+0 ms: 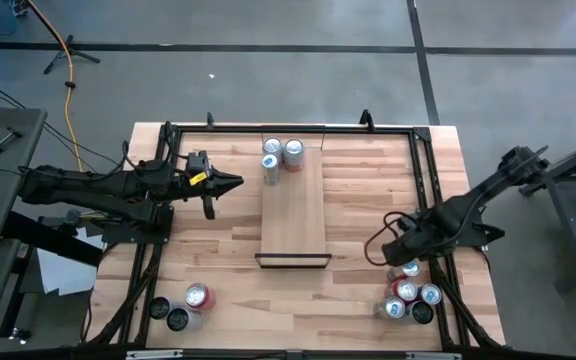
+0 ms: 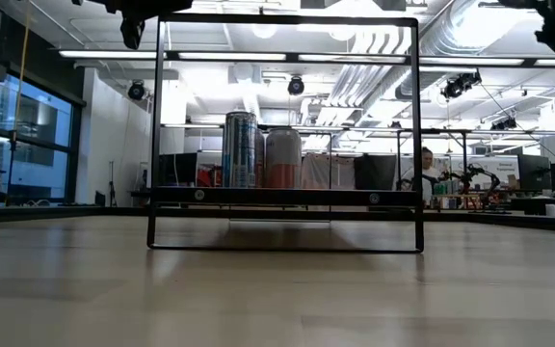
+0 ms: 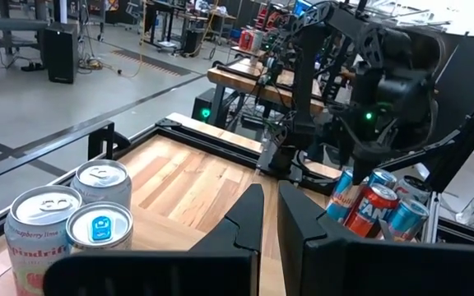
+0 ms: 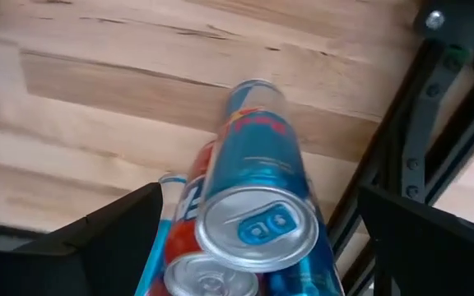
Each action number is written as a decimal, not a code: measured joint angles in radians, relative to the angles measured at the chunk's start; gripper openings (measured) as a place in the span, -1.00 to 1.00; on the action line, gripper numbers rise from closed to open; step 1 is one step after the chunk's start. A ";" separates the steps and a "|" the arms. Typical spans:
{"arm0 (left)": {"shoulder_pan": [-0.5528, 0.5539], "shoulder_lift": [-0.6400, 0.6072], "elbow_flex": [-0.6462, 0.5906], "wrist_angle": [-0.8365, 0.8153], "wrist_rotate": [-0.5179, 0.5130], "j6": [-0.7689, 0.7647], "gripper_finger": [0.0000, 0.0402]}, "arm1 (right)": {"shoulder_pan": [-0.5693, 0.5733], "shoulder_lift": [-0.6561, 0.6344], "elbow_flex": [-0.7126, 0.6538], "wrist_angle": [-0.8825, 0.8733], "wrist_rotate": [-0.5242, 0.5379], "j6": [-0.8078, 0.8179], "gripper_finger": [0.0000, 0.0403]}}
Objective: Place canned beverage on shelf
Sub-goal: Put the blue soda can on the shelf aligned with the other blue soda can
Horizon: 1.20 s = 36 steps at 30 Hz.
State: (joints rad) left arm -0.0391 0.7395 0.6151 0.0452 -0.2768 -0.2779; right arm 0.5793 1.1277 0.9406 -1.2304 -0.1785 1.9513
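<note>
shelf (image 1: 294,215) mostly bare, three cans (image 1: 282,155) crowding its far end

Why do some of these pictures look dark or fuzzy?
Low view: bright ceiling lights behind leave the shelf frame and its cans as dim silhouettes. Right wrist view: the blue can sits so close it looks soft and stretched. High view: evenly lit, soft shadows.

Even, bright overhead light from ceiling strip lamps (image 2: 258,55); soft, faint shadows on the table (image 1: 218,250). Low view: near tabletop blurred, windows (image 2: 27,135) glaring. Right wrist view: blue can (image 4: 257,189) close, slightly soft, edges stretched.
</note>
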 joint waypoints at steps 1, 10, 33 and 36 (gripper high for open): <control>0.000 0.000 0.000 0.000 0.000 0.000 -0.99 | 0.004 0.008 -0.004 0.012 0.000 0.010 0.96; 0.000 0.000 0.000 0.005 -0.049 0.000 -0.99 | 0.039 0.110 -0.008 0.035 -0.039 0.015 0.96; 0.000 0.000 0.000 0.013 -0.065 -0.008 -0.99 | 0.036 0.170 0.042 -0.011 -0.025 -0.084 0.10; 0.000 0.000 0.000 0.039 -0.078 -0.008 -0.99 | 0.034 0.170 0.130 -0.116 0.032 -0.127 0.10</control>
State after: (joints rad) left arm -0.0387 0.7395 0.6151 0.0839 -0.3549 -0.2859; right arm 0.6137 1.2972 1.0706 -1.3460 -0.1466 1.8240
